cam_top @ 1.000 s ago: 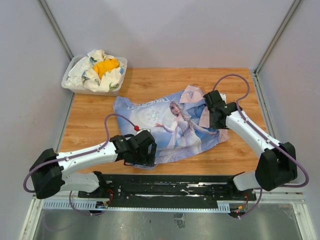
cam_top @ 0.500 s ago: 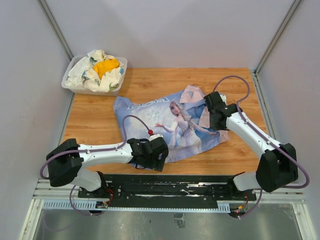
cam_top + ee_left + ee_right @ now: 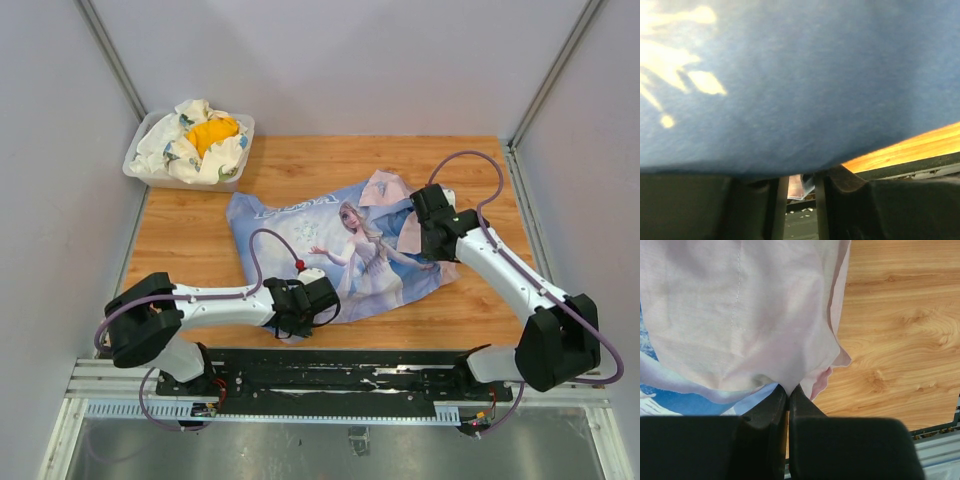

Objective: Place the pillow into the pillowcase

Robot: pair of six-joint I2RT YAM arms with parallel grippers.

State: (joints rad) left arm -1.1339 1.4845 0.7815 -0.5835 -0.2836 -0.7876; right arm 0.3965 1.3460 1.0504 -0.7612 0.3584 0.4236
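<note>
The right hand (image 3: 788,390) is pinched closed on the pillowcase's (image 3: 330,250) pink edge just ahead of it. The left hand (image 3: 305,300) presses against blue cloth, its grip unclear. No pillow shows. Pulling could slip that thin pinch.

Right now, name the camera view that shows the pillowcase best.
Top external: nearly the whole pillowcase, spread out. Left wrist shows mostly blurred blue cloth; right wrist shows its pink reverse, pinched in the right gripper.

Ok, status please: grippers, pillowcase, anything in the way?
Right gripper shut on pillowcase, pink flap. Left gripper at its near edge, grip unclear. Pillow not visible. Cloth bin far off.
</note>
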